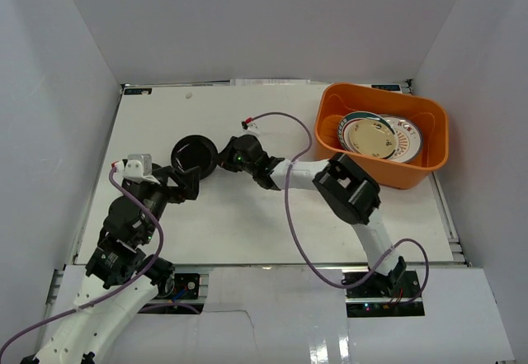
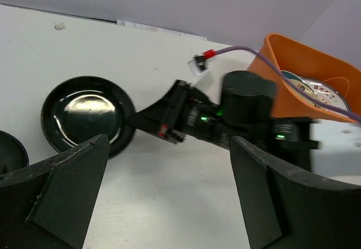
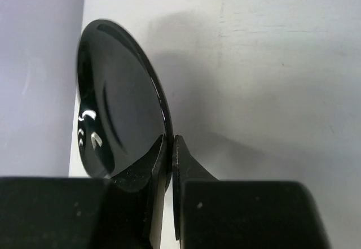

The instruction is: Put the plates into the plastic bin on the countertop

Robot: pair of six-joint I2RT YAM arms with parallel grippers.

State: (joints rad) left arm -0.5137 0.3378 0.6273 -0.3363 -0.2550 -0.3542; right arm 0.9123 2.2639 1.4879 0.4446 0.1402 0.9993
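Note:
The small glossy black plate is held just above the white countertop left of centre. My right gripper is shut on its right rim, which sits pinched between the two fingers in the right wrist view, where the plate is seen at a slant. My left gripper is open and empty just in front of the plate, its fingers wide apart over bare table. The orange plastic bin at back right holds a cream plate, an orange-patterned plate and a green-rimmed plate. Pink and light blue plates are out of view.
White walls enclose the table on the left, back and right. A purple cable loops over the table from the right arm. In the left wrist view the black plate and the right gripper lie straight ahead, the bin beyond.

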